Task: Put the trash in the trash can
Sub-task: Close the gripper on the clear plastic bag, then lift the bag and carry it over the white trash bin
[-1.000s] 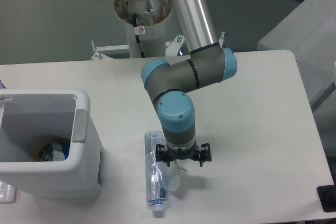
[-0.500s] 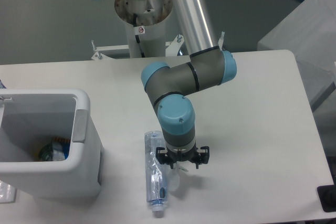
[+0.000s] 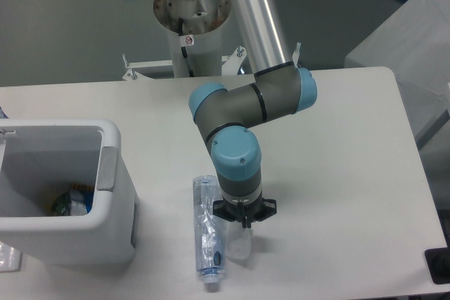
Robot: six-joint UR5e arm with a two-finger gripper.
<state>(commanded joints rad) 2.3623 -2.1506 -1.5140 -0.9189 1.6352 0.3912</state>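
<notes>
While the white table (image 3: 337,173) fills most of the view, it is crossed from above by the grey and light-blue jointed robot arm (image 3: 242,103), which is bent down towards the front edge. At the left side the white rectangular plastic trash can with rounded corners and a grey strip on its right wall (image 3: 105,173) is seen standing open, and some coloured rubbish is visible at its bottom. Just right of the can, and apart from it, the long clear bluish-tinted plastic bottle with a white neck (image 3: 208,240) is seen lying flat on the table, its neck pointed at the front edge. Beside the bottle's lower half a thin translucent white plastic bag (image 3: 239,245) is found, directly under the black two-finger gripper (image 3: 244,217). The gripper's fingers are drawn close together over the top of the bag, but whether the bag is actually pinched cannot be told.
</notes>
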